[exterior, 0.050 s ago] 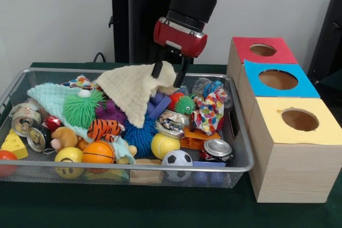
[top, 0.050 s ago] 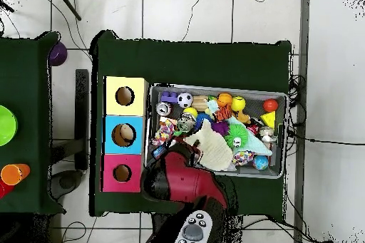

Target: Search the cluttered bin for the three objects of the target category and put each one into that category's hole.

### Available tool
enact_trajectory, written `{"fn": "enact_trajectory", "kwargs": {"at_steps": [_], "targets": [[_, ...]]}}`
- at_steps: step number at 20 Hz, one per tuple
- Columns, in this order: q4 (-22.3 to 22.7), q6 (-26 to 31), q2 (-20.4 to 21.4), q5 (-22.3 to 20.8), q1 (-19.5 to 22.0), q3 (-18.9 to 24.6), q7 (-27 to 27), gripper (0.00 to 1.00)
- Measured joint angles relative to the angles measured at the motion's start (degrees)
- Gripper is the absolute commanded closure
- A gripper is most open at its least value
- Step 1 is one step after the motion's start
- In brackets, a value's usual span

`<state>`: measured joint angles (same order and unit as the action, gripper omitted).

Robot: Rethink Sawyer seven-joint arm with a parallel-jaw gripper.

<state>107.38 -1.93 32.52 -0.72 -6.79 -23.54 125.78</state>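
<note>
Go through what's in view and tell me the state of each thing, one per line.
gripper: mostly open, at the cream cloth
cream cloth: draped over the toys
wire bin: full of clutter
red box: hole empty
blue box: hole open
yellow box: hole open
soda can: crushed, lying in the bin

A pale wall (exterior, 0.050 s ago: 53, 20) behind, white tiled floor (top, 0.050 s ago: 214, 12) below — cables (top, 0.050 s ago: 324, 140) trailing across it — dark green tabletop (top, 0.050 s ago: 192, 62).
</note>
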Motion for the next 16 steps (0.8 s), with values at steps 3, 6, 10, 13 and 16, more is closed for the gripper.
{"fn": "enact_trajectory", "kwargs": {"at_steps": [3, 6, 10, 13, 16], "targets": [[-0.34, 0.00, -0.65, 0.76, -0.65, -1.24, 0.00, 1.00], [-0.82, 0.00, -1.72, 1.49, -1.89, -3.23, 0.00, 1.00], [-1.67, 0.00, -2.57, 1.54, -2.61, -4.79, 0.00, 1.00], [-2.22, 0.00, -2.86, 1.54, -2.79, -5.53, 0.00, 1.00], [-2.62, 0.00, -3.07, 1.62, -2.78, -6.06, 0.00, 1.00]]}}
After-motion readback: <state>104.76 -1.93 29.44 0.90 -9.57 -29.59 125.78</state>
